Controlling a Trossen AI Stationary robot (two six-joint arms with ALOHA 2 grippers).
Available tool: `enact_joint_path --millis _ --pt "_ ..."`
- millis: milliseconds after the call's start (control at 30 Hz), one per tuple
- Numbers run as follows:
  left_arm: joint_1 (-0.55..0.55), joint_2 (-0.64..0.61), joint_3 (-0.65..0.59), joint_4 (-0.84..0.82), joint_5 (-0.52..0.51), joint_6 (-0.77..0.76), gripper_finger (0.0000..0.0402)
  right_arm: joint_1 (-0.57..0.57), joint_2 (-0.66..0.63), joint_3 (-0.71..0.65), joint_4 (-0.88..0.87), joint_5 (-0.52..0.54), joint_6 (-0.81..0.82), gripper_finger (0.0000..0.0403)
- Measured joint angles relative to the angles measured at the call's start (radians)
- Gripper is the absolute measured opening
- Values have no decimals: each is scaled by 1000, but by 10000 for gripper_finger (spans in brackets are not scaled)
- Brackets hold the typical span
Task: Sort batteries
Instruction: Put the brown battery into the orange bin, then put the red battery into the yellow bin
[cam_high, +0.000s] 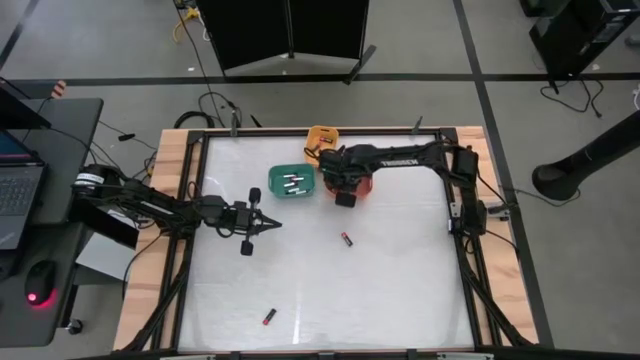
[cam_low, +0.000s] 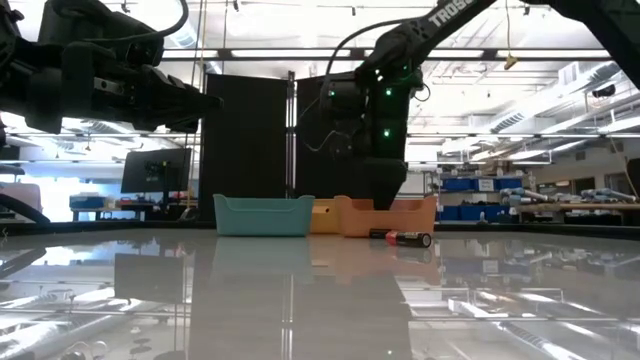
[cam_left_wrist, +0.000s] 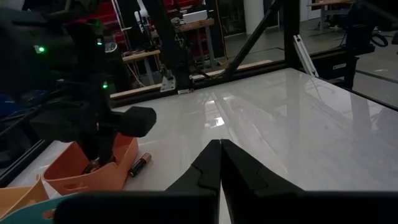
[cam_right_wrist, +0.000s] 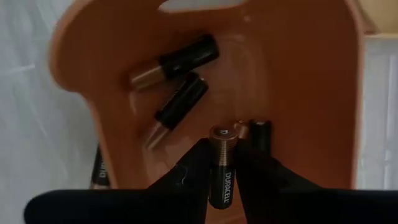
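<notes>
My right gripper (cam_right_wrist: 222, 150) points down into the orange bin (cam_right_wrist: 311, 74) and is shut on a black battery with a copper end (cam_right_wrist: 222, 168). Three more batteries (cam_right_wrist: 177, 59) lie on the bin's floor. In the high view this gripper (cam_high: 346, 197) hangs over the orange bin (cam_high: 362, 186), right of the green bin (cam_high: 291, 182), which holds small batteries. One battery (cam_high: 347, 239) lies on the table in front of the orange bin, and another (cam_high: 269, 316) lies near the front edge. My left gripper (cam_high: 272, 222) waits shut and level at the table's left. My right gripper pinches the battery's black body (cam_right_wrist: 222, 183) between its two fingers. The fingers come from above and point down, and the battery lies along them. Its copper end (cam_right_wrist: 222, 134) points up, away from the bin's floor. Whether the other end touches the floor I cannot tell.
A yellow bin (cam_high: 320, 137) stands behind the orange one at the far edge. A raised frame (cam_high: 455, 215) borders the white table. The right of the table (cam_high: 400, 280) is bare.
</notes>
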Motion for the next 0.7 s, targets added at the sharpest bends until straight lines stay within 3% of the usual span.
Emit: enact_joint_path --millis 433,700 --pt "0 0 0 -3 2 3 17 -19 31 -1 52 -7 9 92" --pt "0 0 0 -4 -3 3 17 9 -29 -1 42 6 64 157"
